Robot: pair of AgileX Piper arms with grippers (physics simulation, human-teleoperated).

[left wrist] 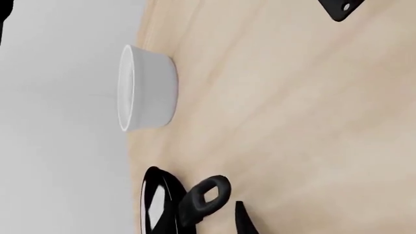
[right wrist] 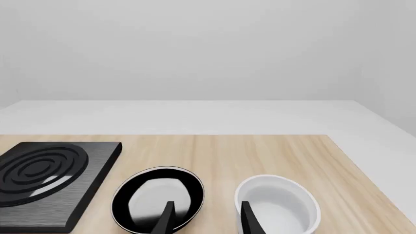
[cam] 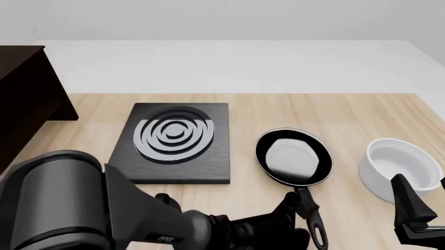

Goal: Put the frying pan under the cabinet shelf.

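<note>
The frying pan [cam: 293,158] sits on the bench [cam: 334,112] between stove plate [cam: 175,141] and white bowl [cam: 397,167] — handle pointing back toward the arms. The left gripper [cam: 295,208], nearer, reaches the handle; its jaws' state I cannot tell. The right gripper [right wrist: 204,217] hangs parted and empty. The cabinet [cam: 24,99] stands far left.

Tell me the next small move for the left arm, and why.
Probably close the left gripper on the frying pan handle: its fingers already sit at the handle near the pan body, and the pan rests on the table, far from the cabinet shelf at the left edge. Whether they straddle it cleanly is unclear.
</note>
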